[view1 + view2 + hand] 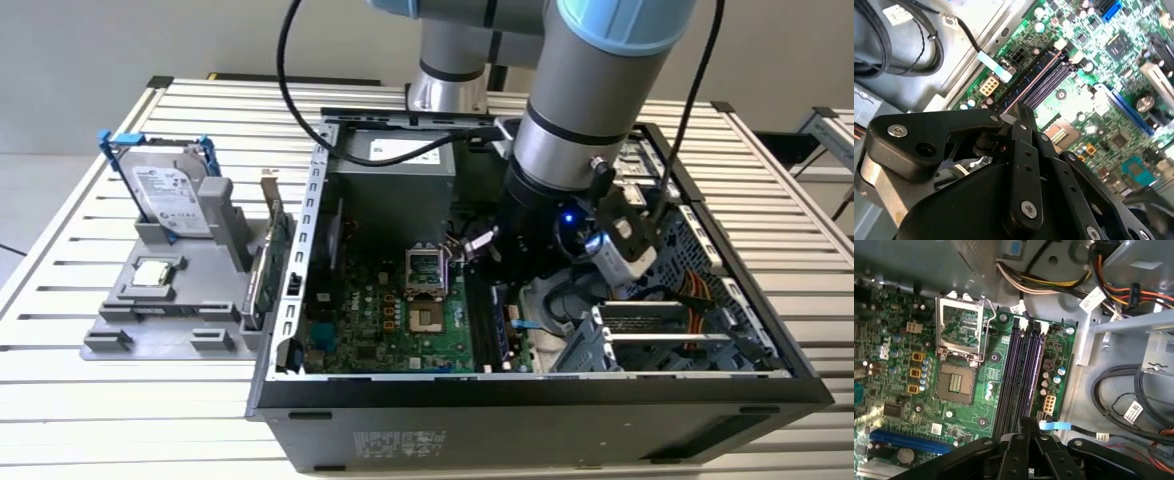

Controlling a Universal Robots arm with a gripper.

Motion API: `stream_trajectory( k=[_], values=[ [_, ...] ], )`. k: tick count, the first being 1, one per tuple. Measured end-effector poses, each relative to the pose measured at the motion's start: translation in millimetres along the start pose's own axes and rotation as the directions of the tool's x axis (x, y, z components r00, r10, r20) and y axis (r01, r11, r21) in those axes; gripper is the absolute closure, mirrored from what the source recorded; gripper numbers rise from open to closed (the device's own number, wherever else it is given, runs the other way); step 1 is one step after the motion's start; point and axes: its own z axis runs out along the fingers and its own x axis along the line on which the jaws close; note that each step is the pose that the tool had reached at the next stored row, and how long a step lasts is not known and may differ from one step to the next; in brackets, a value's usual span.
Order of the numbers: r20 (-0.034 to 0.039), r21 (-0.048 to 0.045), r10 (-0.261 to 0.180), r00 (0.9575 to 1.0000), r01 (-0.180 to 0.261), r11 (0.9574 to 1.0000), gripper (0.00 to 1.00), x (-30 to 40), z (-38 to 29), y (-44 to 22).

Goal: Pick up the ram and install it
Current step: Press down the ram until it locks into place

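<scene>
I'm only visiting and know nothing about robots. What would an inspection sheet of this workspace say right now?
Surface: silver slatted metal table carrying an open black computer case.
Job's things: thin dark ram strip, standing in one of the long dark memory slots on the green motherboard; the other slots look empty.
Clutter: grey plastic holder with upright silver hard drive, small square silver chip, green card with metal bracket.
Grippers: black end effector just above the memory slots.
Cables: black cable looping from the arm; coloured wire bundle inside the case.
Surroundings: second slatted table at the exterior view's right.
</scene>
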Motion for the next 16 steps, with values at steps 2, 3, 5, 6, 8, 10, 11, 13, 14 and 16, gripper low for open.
stream_trajectory(
  k=[2,3,5,6,8,10,11,13,14,16],
  values=[
    [0.0012,0.0003,-0.024,0.9997,0.024,0.9997,1.0,0.0,0.1,0.2],
    [0.0018,0.0003,-0.036,0.9994,0.036,0.9994,1.0,-0.1,0.2,0.3],
    [0.003,0.0,-0.058,0.9983,0.058,0.9983,1.0,-0.1,0.5,0.5],
    [0.0037,-0.0005,-0.07,0.9975,0.07,0.9976,1.0,0.0,0.9,0.5],
    [0.0056,-0.0017,-0.094,0.9955,0.094,0.9955,1.0,0.0,1.9,0.6],
    [0.0074,-0.0024,-0.12,0.9927,0.12,0.9927,1.0,0.1,3.0,0.7],
    [0.0083,-0.0028,-0.133,0.9911,0.133,0.9911,1.0,0.2,3.5,0.8],
    [0.0095,-0.0026,-0.16,0.9871,0.16,0.9872,1.0,0.2,3.9,0.8],
    [0.0104,-0.0029,-0.173,0.9849,0.173,0.9849,1.0,0.2,4.0,0.8],
    [0.0127,-0.0047,-0.2,0.9797,0.2,0.9798,1.0,0.2,4.4,0.9]
  ],
)
